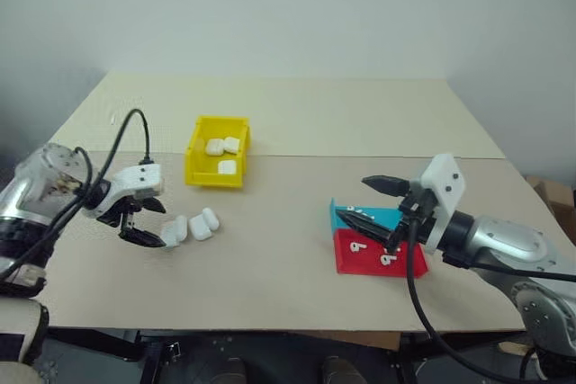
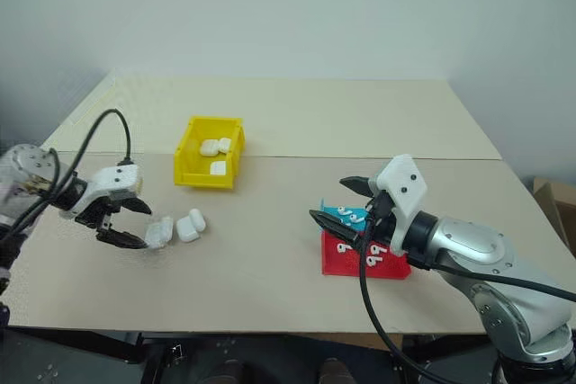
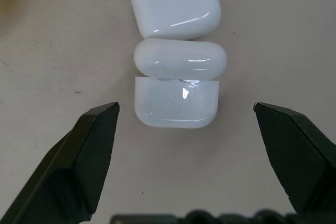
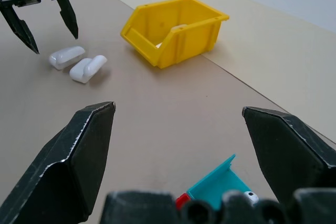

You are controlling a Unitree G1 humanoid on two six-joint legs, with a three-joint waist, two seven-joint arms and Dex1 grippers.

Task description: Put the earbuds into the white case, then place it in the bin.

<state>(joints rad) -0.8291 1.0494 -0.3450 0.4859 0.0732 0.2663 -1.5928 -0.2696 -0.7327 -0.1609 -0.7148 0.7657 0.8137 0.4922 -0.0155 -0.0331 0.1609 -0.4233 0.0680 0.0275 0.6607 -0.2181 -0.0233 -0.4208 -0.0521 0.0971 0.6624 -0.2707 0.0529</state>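
Observation:
A short row of white cases (image 1: 200,227) lies on the table in front of the yellow bin (image 1: 194,168). My left gripper (image 1: 155,225) hangs open at the row's left end, pointing down. In the left wrist view the nearest white case (image 3: 176,103) sits between its fingers (image 3: 94,150) with room on both sides, and its lid (image 3: 180,59) looks wide open. My right gripper (image 1: 355,200) is open and level over a blue-and-red tray (image 1: 360,264). Small white earbuds (image 1: 387,258) lie on that tray. Nothing is held.
Inside the bin lie three more white cases (image 1: 227,168). The bin stands about mid-table on the left, the tray on the right near the front edge. The right wrist view shows the bin (image 4: 173,30), two cases (image 4: 86,68) and the left gripper (image 4: 52,40) beyond them.

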